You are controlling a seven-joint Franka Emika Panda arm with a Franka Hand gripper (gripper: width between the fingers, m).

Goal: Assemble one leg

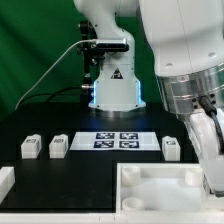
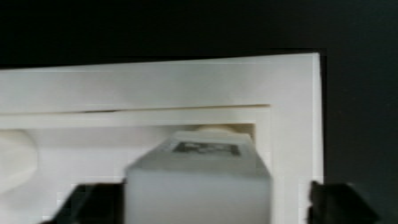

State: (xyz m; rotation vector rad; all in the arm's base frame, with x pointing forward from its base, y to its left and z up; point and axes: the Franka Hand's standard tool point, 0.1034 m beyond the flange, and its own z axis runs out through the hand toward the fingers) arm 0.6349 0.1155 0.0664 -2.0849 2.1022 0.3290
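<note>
Exterior view first: the arm fills the exterior view's right side, and the gripper is low over the near corner of the big white panel. From here I can't make out how the jaws stand; the wrist body blocks them. Well away from the jaws, three loose legs sit on the black table: one farthest off toward the exterior view's left, a second just beside it, and a third much nearer the gripper, just beyond the panel's far rim. Between the second and third lies the marker board, flat, showing its four tags. A small white block pokes in at the exterior view's left edge, well apart from the jaws.

Over to the wrist view: now it's clear. The two dark fingertips stand on either side of a leg, and they're not clamped against its flanks. The jaws are opening around that leg. Its tagged end points away from the gripper, up against the panel's raised inner rim, right by a corner recess with a small rounded nub showing just past the leg. Whether the leg is seated in the recess or only touching, I can't tell.
</note>
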